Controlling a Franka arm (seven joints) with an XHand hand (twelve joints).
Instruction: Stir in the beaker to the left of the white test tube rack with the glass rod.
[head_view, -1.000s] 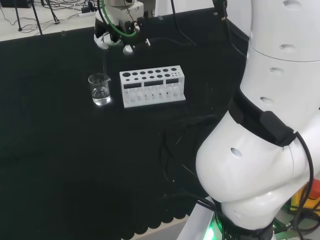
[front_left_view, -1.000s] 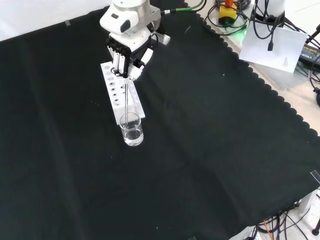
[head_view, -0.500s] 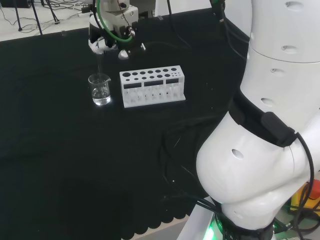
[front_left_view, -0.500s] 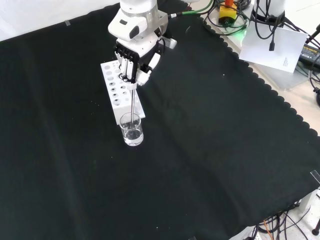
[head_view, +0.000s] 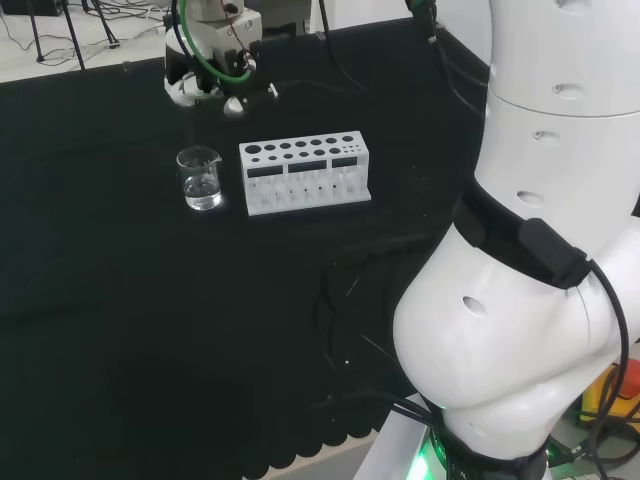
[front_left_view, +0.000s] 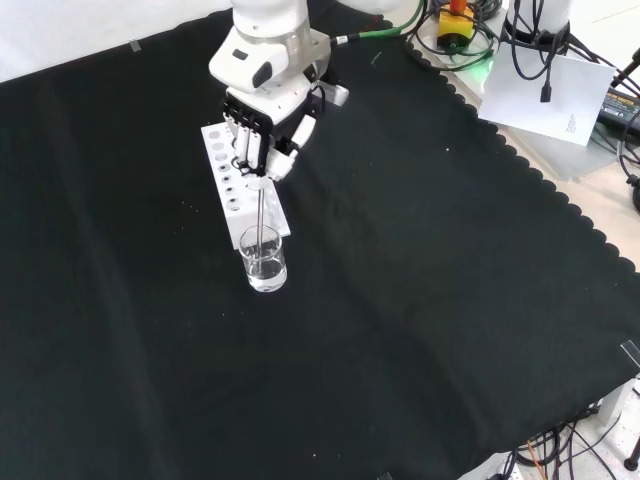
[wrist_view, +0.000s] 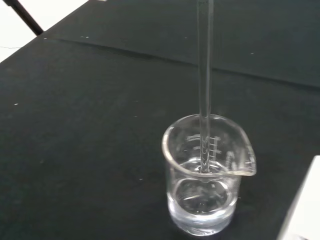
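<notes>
Since the earlier frames the hand (front_left_view: 262, 130) has been shifted leftward in the head view, from above the gap between beaker and rack to a place above and just left of the beaker, and the glass rod (front_left_view: 262, 205) has been carried with it.

Nearest in the front view, the beaker (front_left_view: 263, 259) is seen standing upright on the black cloth (front_left_view: 420, 300), holding a shallow layer of clear liquid. It is set just beside the near end of the white test tube rack (front_left_view: 232, 185); in the head view it stands to the left of the rack, apart from it.

The rod is seen hanging nearly upright, its lower end dipped into the liquid inside the beaker, as the wrist view shows plainly.

Farther off, the rod's upper end is pinched between the curled fingers (front_left_view: 245, 148) and thumb of the hand, which is held above the rack's middle in the front view.
</notes>
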